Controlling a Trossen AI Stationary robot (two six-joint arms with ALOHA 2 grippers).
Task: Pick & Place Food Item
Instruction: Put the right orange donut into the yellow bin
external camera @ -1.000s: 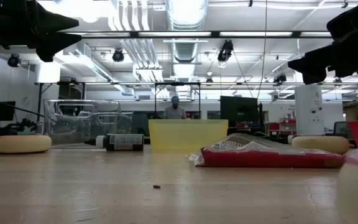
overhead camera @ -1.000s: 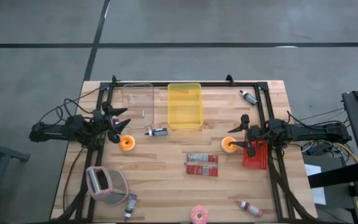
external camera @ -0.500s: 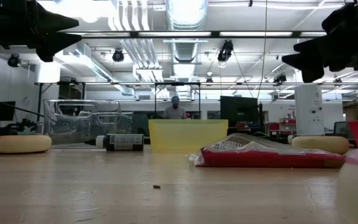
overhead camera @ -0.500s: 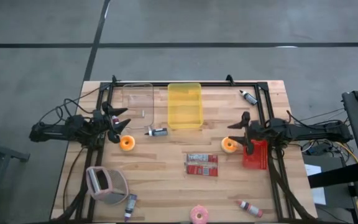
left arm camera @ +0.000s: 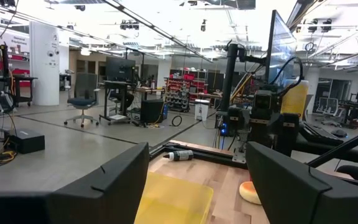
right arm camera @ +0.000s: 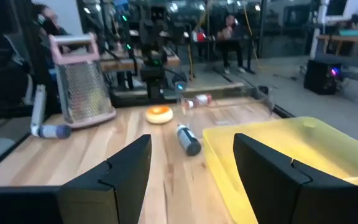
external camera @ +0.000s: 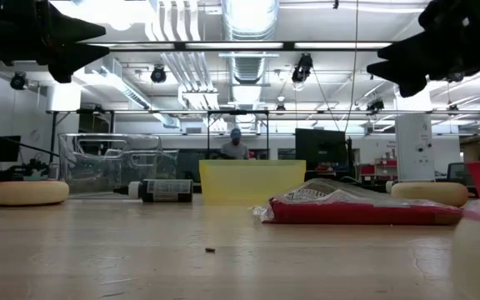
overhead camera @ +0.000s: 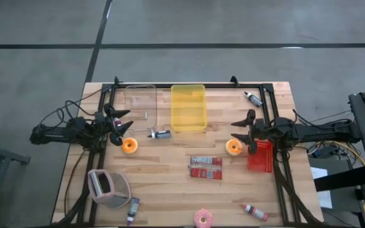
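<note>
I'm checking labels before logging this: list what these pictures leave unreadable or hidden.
- Red snack packet: print too small in the high view.
- Pink donut: cut by the high view's bottom edge.
- Bottle label: too small in the low view.
- Person: half hidden behind the yellow bin, low view.

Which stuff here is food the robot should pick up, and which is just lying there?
For the job:
orange donut near the left arm
orange donut near the right arm
pink donut
red snack packets
yellow bin

Just lying about:
pink grater
clear container
small bottles
</note>
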